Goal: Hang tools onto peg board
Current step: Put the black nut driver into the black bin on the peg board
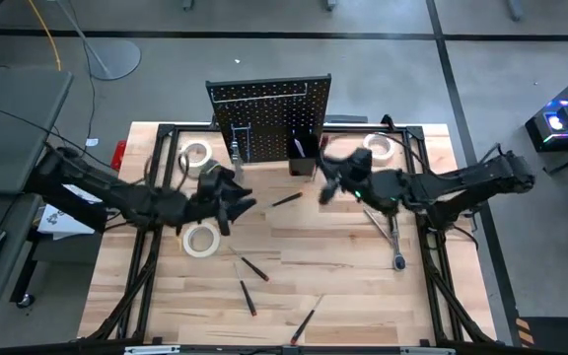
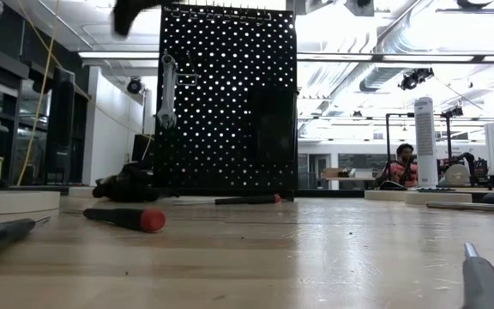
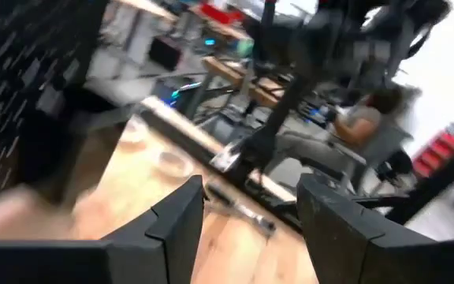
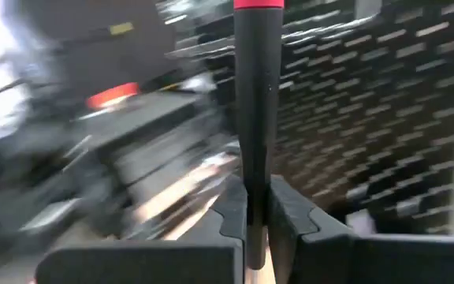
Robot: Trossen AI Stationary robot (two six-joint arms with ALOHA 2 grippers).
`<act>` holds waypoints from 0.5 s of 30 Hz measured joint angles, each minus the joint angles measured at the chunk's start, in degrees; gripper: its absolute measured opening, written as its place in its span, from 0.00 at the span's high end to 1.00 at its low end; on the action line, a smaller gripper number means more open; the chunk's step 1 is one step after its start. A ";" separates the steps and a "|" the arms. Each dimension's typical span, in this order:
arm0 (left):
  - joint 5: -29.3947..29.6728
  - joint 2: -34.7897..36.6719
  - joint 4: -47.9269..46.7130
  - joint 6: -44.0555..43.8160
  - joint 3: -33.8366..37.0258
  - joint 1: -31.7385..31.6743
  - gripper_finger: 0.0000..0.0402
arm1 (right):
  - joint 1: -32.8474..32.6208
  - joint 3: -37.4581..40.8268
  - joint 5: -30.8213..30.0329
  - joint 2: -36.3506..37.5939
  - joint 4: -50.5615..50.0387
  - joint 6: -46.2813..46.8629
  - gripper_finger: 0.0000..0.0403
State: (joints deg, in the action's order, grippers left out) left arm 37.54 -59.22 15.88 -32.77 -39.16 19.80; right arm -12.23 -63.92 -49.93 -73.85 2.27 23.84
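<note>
The black peg board (image 1: 269, 104) stands upright at the table's far edge, with a black bin (image 1: 304, 150) on its front and a silver wrench (image 2: 168, 90) hanging on it. My right gripper (image 1: 328, 182) is in front of the bin, shut on a dark screwdriver with a red end cap (image 4: 257, 95). My left gripper (image 1: 237, 200) is open and empty in front of the board's left part, beside a white tape roll (image 1: 202, 240). Its fingers (image 3: 181, 217) stand partway apart with nothing between them. My right gripper pinches the screwdriver's dark handle (image 4: 256, 185) between its two fingers, away from the red-capped end (image 4: 258, 4). The handle stands upright across the fingers, its red-capped end pointing up. The screwdriver's other end is hidden by the gripper.
Two more tape rolls (image 1: 197, 155) (image 1: 378, 148) lie by the board. Several slim screwdrivers (image 1: 254, 268) (image 1: 286, 199) lie on the wood in the middle and near part. A silver ratchet (image 1: 390, 237) lies at the right. A person (image 2: 404, 163) sits in the room behind.
</note>
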 joint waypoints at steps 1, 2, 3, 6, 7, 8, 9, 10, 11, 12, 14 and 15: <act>2.66 0.01 2.05 -2.85 2.69 1.89 0.54 | 1.41 0.00 -1.95 -0.74 0.43 -0.81 0.98; 4.80 -0.12 4.10 -5.59 5.12 3.63 0.54 | 3.10 0.04 -3.19 -1.73 1.26 -2.15 0.98; 6.40 -0.44 5.65 -7.93 6.94 5.31 0.54 | 4.87 0.04 -3.48 -2.67 2.78 -3.75 0.98; 9.08 -2.06 7.37 -12.00 9.17 9.19 0.54 | 9.64 0.04 -2.03 -5.85 6.94 -6.89 0.98; 9.62 -2.85 7.15 -12.45 9.25 10.31 0.54 | 10.99 0.04 -1.46 -7.15 8.28 -7.66 0.98; 10.12 -3.78 6.97 -12.58 9.20 11.21 0.54 | 12.29 0.04 -0.85 -8.32 9.05 -8.41 0.98; 10.65 -4.77 6.98 -12.59 8.88 11.81 0.54 | 13.41 0.05 -0.83 -9.49 9.55 -8.53 0.98; 10.87 -5.68 7.08 -12.59 8.47 12.34 0.55 | 14.46 0.07 -0.69 -10.53 10.32 -8.42 0.98; 10.97 -6.51 6.96 -12.59 8.03 12.88 0.55 | 15.47 0.07 -0.63 -11.39 10.51 -8.07 0.98; 11.01 -7.31 6.37 -12.53 7.58 13.24 0.56 | 16.29 0.07 -0.69 -12.16 10.44 -7.42 0.98; 11.02 -9.14 4.96 -11.77 6.40 14.00 0.57 | 17.63 0.07 -0.76 -13.62 10.27 -6.52 0.98; 10.95 -9.79 4.02 -11.39 6.02 14.43 0.58 | 18.17 0.08 -0.76 -14.25 10.23 -6.10 0.97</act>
State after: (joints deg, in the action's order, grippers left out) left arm 48.49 -69.01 19.90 -44.16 -33.14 34.24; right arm 5.94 -63.84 -50.70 -88.10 12.50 17.74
